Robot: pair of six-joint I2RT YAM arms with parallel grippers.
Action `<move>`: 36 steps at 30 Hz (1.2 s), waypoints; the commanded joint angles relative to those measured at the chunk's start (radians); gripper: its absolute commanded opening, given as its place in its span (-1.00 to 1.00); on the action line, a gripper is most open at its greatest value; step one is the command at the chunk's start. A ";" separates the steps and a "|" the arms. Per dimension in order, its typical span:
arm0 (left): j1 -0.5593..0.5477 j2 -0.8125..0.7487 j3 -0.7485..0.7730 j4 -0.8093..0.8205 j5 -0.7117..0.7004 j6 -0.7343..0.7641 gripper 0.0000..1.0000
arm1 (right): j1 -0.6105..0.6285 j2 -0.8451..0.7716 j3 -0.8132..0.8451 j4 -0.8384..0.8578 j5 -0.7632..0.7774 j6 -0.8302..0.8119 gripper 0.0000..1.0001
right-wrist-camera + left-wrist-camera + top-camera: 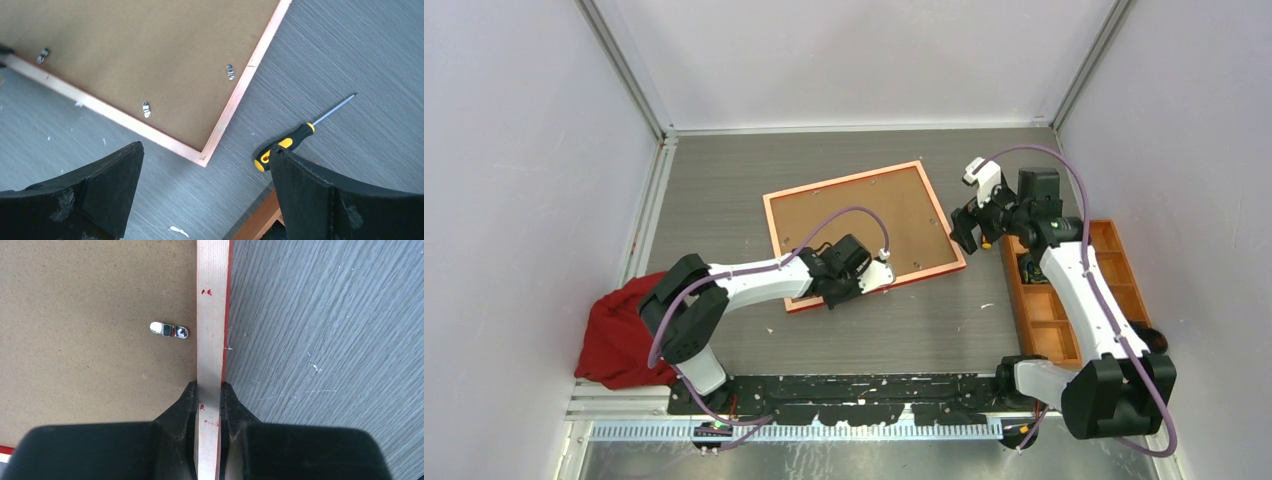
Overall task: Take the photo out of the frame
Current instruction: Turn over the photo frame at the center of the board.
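The red frame [776,215] lies face down on the table, its brown backing board [854,215] up. The photo is hidden under the board. My left gripper [844,290] is shut on the frame's near rail [212,315], one finger on the board side and one outside. A metal turn clip [169,330] lies on the board beside the rail. My right gripper [969,230] is open and empty above the table by the frame's right corner [202,159]. Three clips show on the board in the right wrist view, one [146,109] near the rail.
A yellow-and-black screwdriver [295,137] lies on the table right of the frame. An orange compartment tray [1114,275] stands at the right. A red cloth [619,335] lies at the left edge. Grey walls close in three sides.
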 commanded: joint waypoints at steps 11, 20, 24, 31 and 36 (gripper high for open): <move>0.084 -0.097 0.164 -0.165 0.170 -0.018 -0.99 | 0.014 -0.218 -0.129 -0.249 -0.318 -0.583 1.00; 0.137 -0.115 0.251 -0.251 0.281 -0.023 -0.99 | 0.198 -0.167 -0.195 -0.110 -0.154 -0.568 1.00; 0.149 -0.123 0.267 -0.264 0.305 -0.023 -1.00 | 0.284 -0.134 -0.239 0.019 -0.055 -0.540 1.00; 0.153 -0.113 0.284 -0.286 0.349 -0.031 -0.99 | 0.406 -0.083 -0.312 0.248 0.080 -0.486 1.00; 0.154 -0.114 0.282 -0.290 0.364 -0.030 -0.99 | 0.454 -0.046 -0.377 0.425 0.169 -0.480 1.00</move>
